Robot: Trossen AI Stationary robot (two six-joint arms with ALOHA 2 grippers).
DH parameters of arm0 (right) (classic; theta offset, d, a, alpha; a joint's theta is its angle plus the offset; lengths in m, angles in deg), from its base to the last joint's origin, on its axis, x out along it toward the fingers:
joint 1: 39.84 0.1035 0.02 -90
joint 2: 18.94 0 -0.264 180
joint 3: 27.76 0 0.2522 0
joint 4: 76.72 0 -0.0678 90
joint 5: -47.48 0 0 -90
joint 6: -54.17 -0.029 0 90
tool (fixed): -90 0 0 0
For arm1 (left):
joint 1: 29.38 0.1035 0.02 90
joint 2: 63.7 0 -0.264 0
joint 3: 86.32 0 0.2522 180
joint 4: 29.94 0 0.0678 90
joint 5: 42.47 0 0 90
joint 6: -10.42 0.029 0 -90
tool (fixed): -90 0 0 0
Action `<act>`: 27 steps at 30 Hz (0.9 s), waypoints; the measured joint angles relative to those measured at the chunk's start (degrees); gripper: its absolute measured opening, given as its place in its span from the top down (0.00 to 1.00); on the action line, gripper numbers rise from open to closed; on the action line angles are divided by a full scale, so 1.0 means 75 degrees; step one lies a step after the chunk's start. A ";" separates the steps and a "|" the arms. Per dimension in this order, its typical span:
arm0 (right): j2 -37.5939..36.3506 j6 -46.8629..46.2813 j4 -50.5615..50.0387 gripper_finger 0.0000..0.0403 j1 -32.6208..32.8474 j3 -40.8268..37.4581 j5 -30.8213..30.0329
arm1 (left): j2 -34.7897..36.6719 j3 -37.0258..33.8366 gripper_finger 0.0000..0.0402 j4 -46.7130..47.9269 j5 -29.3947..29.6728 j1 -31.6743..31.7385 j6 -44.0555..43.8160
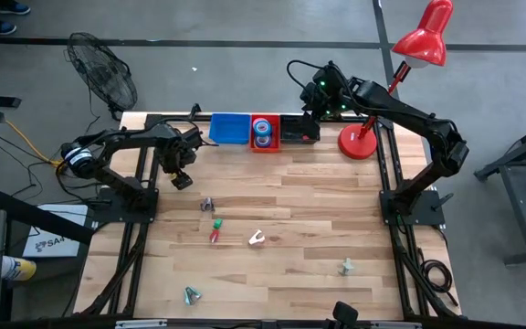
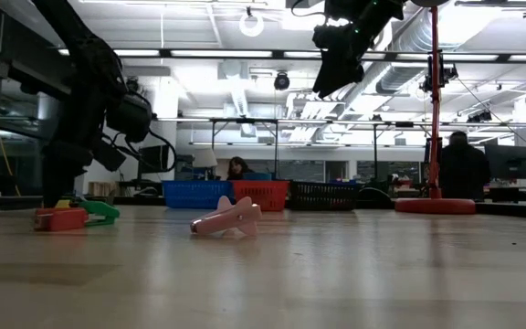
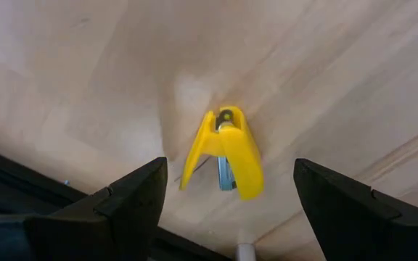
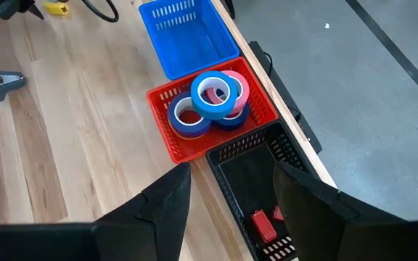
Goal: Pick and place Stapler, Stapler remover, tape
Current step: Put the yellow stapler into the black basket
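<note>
My left gripper (image 3: 231, 210) is open and hovers over the far left part of the table (image 1: 181, 174). A yellow staple remover (image 3: 227, 156) lies flat on the wood between its two fingers, untouched. My right gripper (image 4: 231, 206) is open too, and hangs high over the black basket (image 4: 256, 170) at the far edge (image 1: 313, 102). That basket holds a small red object (image 4: 263, 223). The red basket (image 4: 169, 141) beside it holds blue and pink tape rolls (image 4: 212, 98). The blue basket (image 4: 187, 32) has nothing showing in it.
More staple removers lie about the table: a grey one (image 1: 207, 204), a green and a red one (image 1: 215, 228), a pale one (image 1: 257, 238), another grey one (image 1: 346, 267) and a teal one (image 1: 191, 294). A red desk lamp (image 1: 359, 142) stands at the far right.
</note>
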 joint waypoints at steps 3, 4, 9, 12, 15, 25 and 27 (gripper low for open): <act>0.0000 0.0000 0.0000 0.53 0.0000 0.0000 0.0001 | -0.0018 0.0000 0.26 -0.0015 0.0030 0.0000 0.0000; 0.0000 0.0000 0.0000 0.53 0.0000 0.0000 0.0001 | -0.0018 0.0000 0.27 -0.0015 0.0059 0.0000 -0.0006; 0.0000 0.0000 0.0000 0.53 0.0000 0.0000 0.0001 | -0.0018 0.0000 0.35 0.0017 0.0036 0.0000 0.0055; 0.0000 0.0000 0.0000 0.53 0.0000 0.0000 0.0002 | -0.0018 0.0000 0.43 0.0020 0.0026 0.0000 0.0055; 0.0000 0.0010 -0.0002 0.53 0.0000 0.0000 0.0003 | -0.0018 0.0000 0.50 0.0020 0.0029 0.0000 0.0055; 0.0000 0.0047 -0.0002 0.53 0.0001 0.0000 0.0004 | -0.0018 0.0000 0.67 0.0096 0.0032 0.0000 0.0075; 0.0000 0.0061 -0.0002 0.53 0.0000 0.0000 0.0004 | -0.0018 0.0000 0.70 0.0105 0.0032 0.0000 0.0075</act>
